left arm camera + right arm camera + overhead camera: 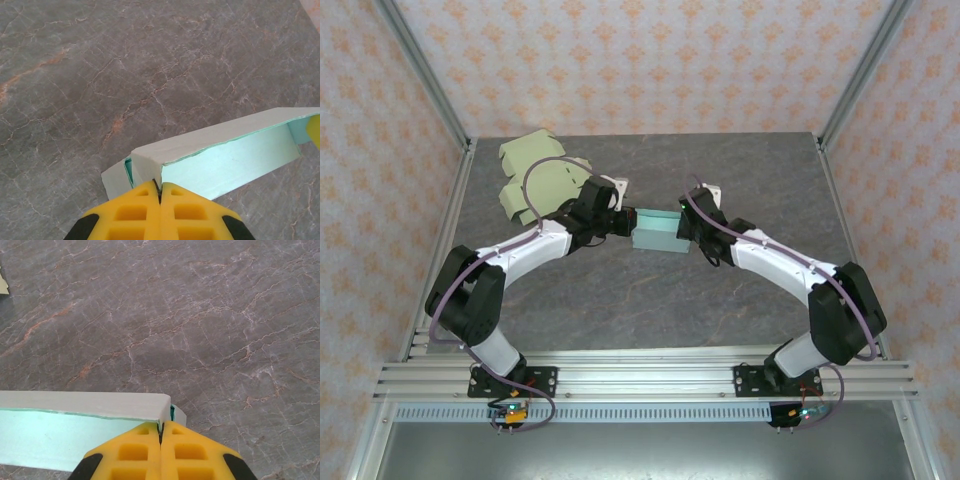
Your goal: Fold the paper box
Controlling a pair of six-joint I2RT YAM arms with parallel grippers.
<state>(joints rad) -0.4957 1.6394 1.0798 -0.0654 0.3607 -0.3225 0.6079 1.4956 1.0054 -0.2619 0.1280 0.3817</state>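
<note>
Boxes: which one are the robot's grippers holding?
The teal box, pinched at each end by the left gripper and right gripper. The pale green ones lie apart, unheld.

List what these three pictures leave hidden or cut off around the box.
Top view: the ends of the teal box sit under the left gripper and right gripper, both shut on it.
Top view: the pale green sheets are partly covered by the left arm.
Left wrist view: the box runs off the right edge.
Right wrist view: the box runs off the left edge.
</note>
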